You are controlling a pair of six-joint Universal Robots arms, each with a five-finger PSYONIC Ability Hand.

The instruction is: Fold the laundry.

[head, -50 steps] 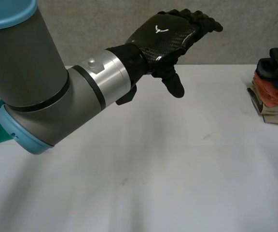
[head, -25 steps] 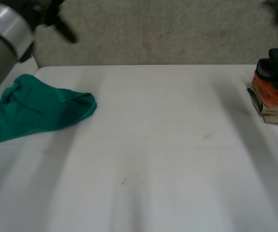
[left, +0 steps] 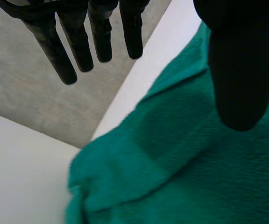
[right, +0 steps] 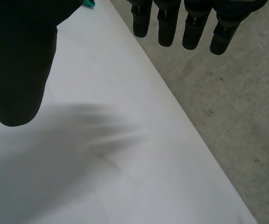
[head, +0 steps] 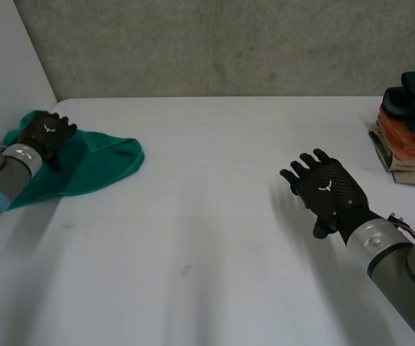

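Note:
A crumpled green cloth (head: 96, 162) lies at the table's far left corner. My left hand (head: 45, 134) hovers over its left part, palm down. In the left wrist view the fingers (left: 78, 46) stand straight and apart from the thumb (left: 239, 70), just above the green cloth (left: 195, 163), with nothing pinched between them. My right hand (head: 328, 189) hangs over the bare white table (head: 207, 238) at the right, fingers spread and straight. In the right wrist view its thumb (right: 17, 60) and fingers (right: 167, 23) stand apart over the table, holding nothing.
A stack of folded laundry (head: 409, 137), dark on top, then orange and beige, sits at the table's right edge. A white wall (head: 6, 58) rises at the left beside the cloth, and a grey wall runs behind the table.
The left arm, which reached high across the view, has swung left and down onto the green cloth. The right hand has come into view over the right of the table.

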